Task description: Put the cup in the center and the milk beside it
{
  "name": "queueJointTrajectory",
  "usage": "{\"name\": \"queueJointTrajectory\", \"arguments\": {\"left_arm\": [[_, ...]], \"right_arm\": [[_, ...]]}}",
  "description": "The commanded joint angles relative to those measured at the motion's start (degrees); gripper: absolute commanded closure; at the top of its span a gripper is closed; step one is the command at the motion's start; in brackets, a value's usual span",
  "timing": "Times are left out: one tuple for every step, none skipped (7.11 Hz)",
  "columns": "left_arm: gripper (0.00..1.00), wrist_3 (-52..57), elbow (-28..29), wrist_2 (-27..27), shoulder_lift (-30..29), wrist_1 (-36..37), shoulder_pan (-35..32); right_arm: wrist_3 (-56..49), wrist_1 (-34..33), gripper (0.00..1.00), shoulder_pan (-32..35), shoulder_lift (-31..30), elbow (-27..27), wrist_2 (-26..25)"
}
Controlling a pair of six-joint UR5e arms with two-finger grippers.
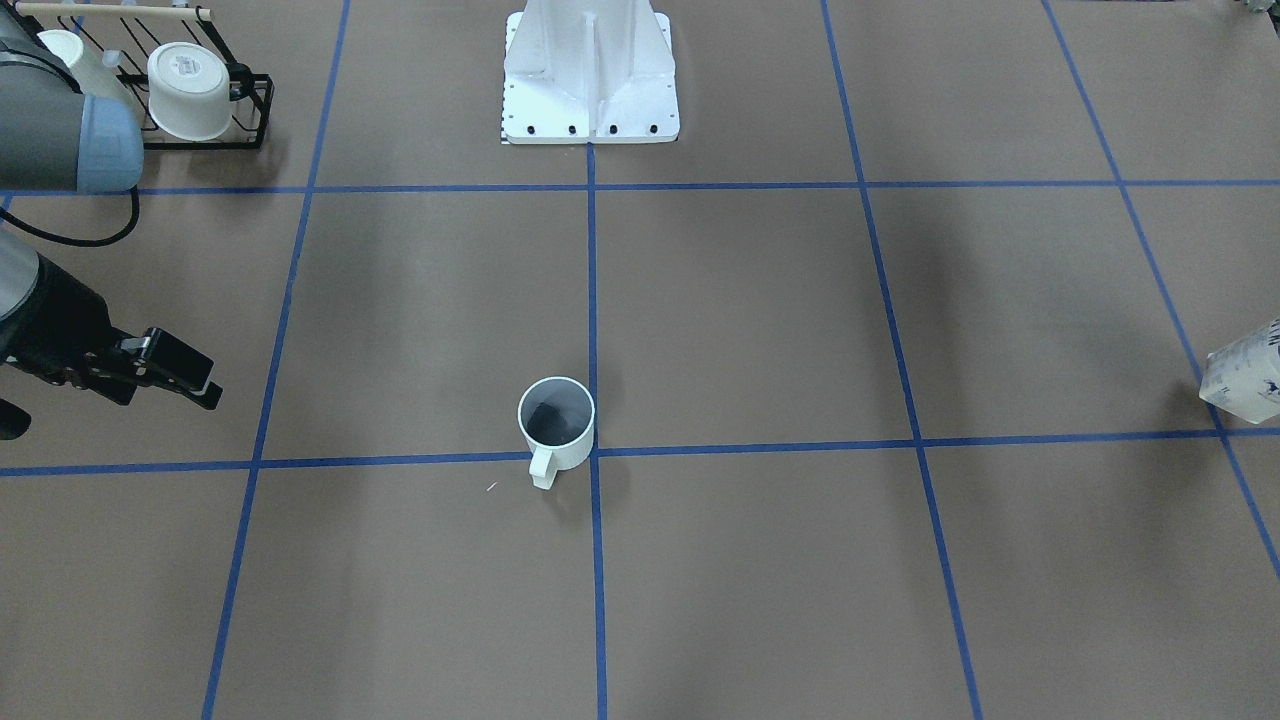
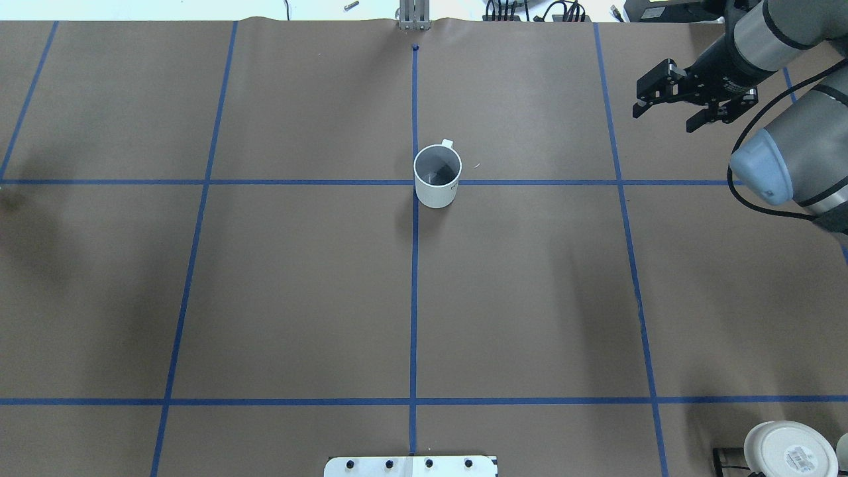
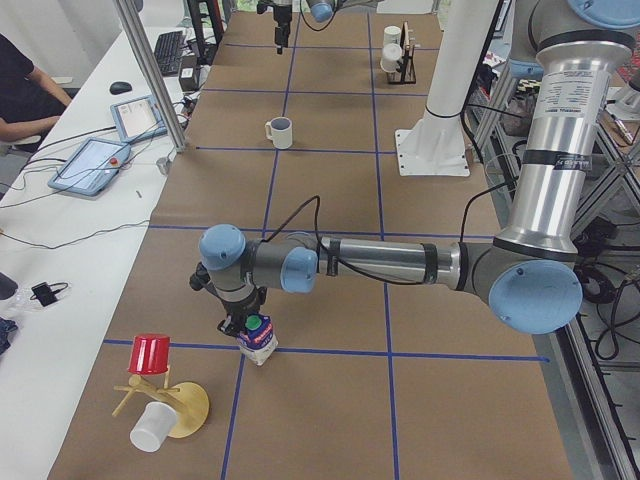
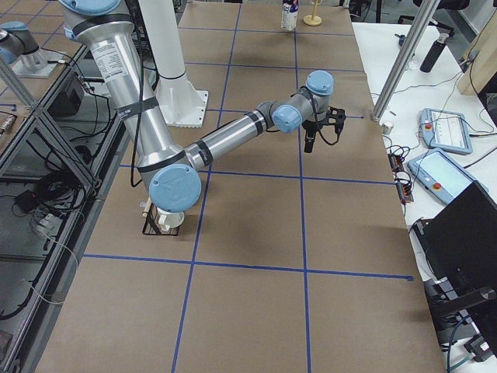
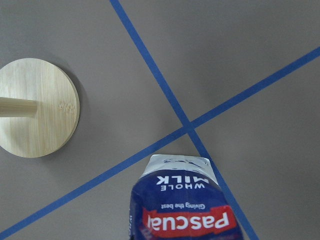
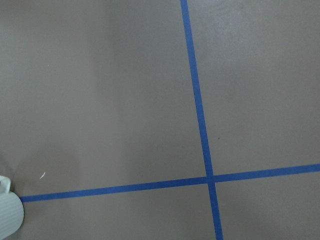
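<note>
Right gripper (image 2: 662,119): jaws apart, empty; 2 o'clock of the mug in the overhead view.
Left gripper (image 3: 243,326): at the cap of the blue-and-white milk carton (image 3: 261,343); holding it.
Milk carton: table's left end, by a tape crossing, well apart from the mug.
Small white loop-handled mug (image 2: 437,175): upright at the centre crossing.
Wooden peg stand (image 3: 186,408): near the carton, at 8 o'clock in the left view; carries a red cup (image 3: 150,354).
Black wire rack (image 1: 258,108): holds a wide white cup (image 1: 190,95).

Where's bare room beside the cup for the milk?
All four tape squares around the cup are bare paper. The robot's left side is clearest; the right gripper hangs open beyond the right squares. The rack corner is crowded.
</note>
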Motion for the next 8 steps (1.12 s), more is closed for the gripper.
{"name": "queueJointTrajectory", "arguments": {"left_arm": [[1.0, -0.7, -5.2, -0.5, -5.5, 12.4, 0.0], [1.0, -6.7, -6.8, -0.5, -7.9, 14.2, 0.5], [1.0, -14.1, -8.7, -0.5, -9.5, 14.2, 2.9], [1.0, -24.6, -10.5, -0.6, -12.2, 14.2, 7.7], [1.0, -34.3, -10.3, -0.5, -16.5, 14.2, 12.7], [1.0, -44.2, -9.8, 0.3, -20.3, 14.0, 19.4], [1.0, -53.0, -9.0, 3.3, -24.7, 13.8, 24.3], [1.0, -60.3, -7.1, 5.2, -29.8, 13.8, 28.2]], "right_arm": [[-0.1, 0.1, 0.0, 0.0, -0.2, -0.1, 0.0], [0.0, 0.1, 0.0, 0.0, -0.2, -0.1, 0.0], [0.0, 0.2, 0.0, 0.0, -0.2, -0.2, 0.0], [-0.1, 0.2, 0.0, 0.0, -0.3, -0.4, 0.0], [0.0, 0.3, 0.0, 0.0, -0.2, -0.3, 0.0], [0.0, 0.3, 0.0, -0.2, -0.3, -0.8, -0.4], [-0.1, 0.3, 0.0, -0.3, -0.3, -1.0, -0.4], [-0.1, 0.3, 0.0, -0.3, -0.3, -1.0, -0.5]]}}
